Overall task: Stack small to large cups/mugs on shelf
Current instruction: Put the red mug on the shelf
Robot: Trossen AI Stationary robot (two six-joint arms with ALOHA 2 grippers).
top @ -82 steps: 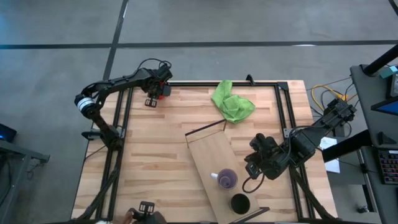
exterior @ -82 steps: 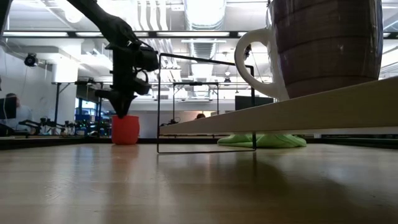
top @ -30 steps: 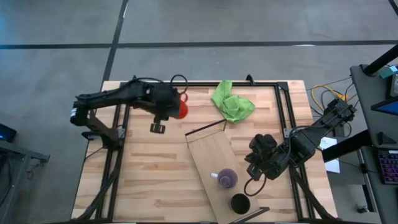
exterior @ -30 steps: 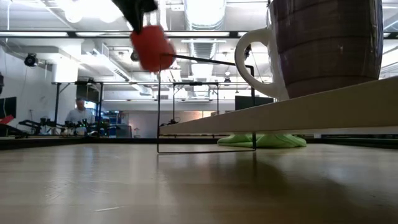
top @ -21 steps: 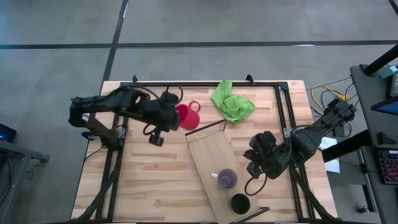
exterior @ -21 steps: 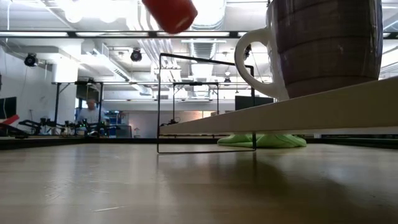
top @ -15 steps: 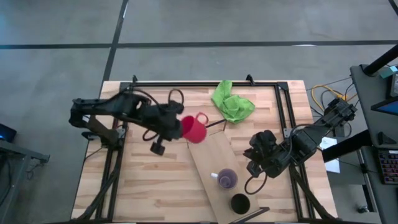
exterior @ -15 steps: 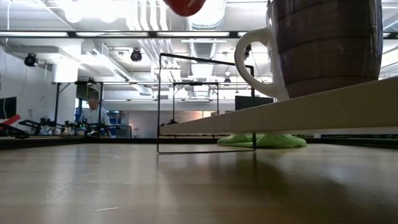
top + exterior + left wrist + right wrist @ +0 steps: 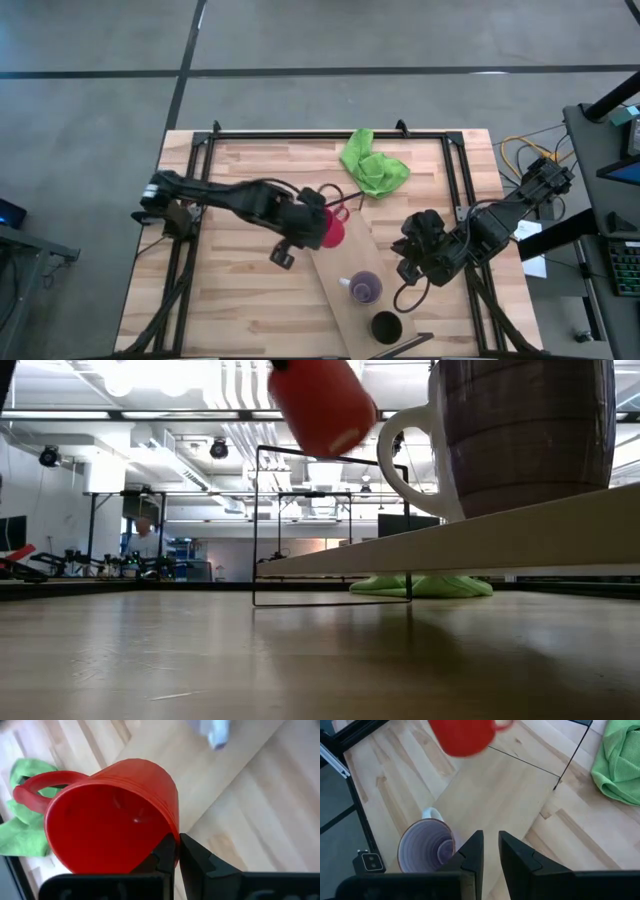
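Currently left end effector (image 9: 177,851) pinches the empty red mug (image 9: 331,228) by its rim, airborne over the shelf (image 9: 340,262) far end. Purple mug (image 9: 364,288) and dark cup (image 9: 386,326) sit on the shelf, both empty. Right end effector (image 9: 490,851) hovers beside it, fingers narrowly parted, gripping nothing.

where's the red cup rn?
High view: the red cup is held off the table by the left claw, over the shelf's far end, just short of the green cloth; the purple mug sits further along.
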